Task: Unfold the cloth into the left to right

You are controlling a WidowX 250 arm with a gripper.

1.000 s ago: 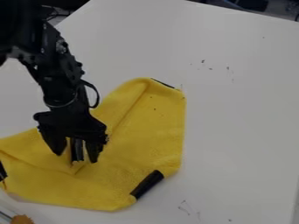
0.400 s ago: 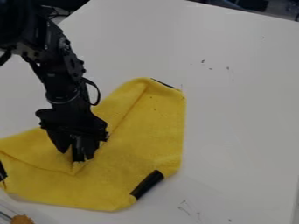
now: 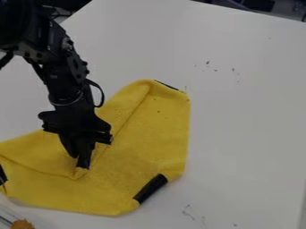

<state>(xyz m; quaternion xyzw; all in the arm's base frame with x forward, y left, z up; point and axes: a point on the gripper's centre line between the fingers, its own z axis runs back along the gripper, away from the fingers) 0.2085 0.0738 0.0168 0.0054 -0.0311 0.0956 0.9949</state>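
- The gripper [image 3: 83,157] has narrowed, pinching a black corner tab [image 3: 82,163].
- The yellow cloth's [image 3: 158,134] folded edge lies toward the upper left of the frame from it.

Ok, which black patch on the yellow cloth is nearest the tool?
The patch on the folded-in tip, held in the tool; the others sit at the cloth's outer edge.

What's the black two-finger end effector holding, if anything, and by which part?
The yellow fabric cloth, by the black tab at its folded-in corner, pinched in the end effector.
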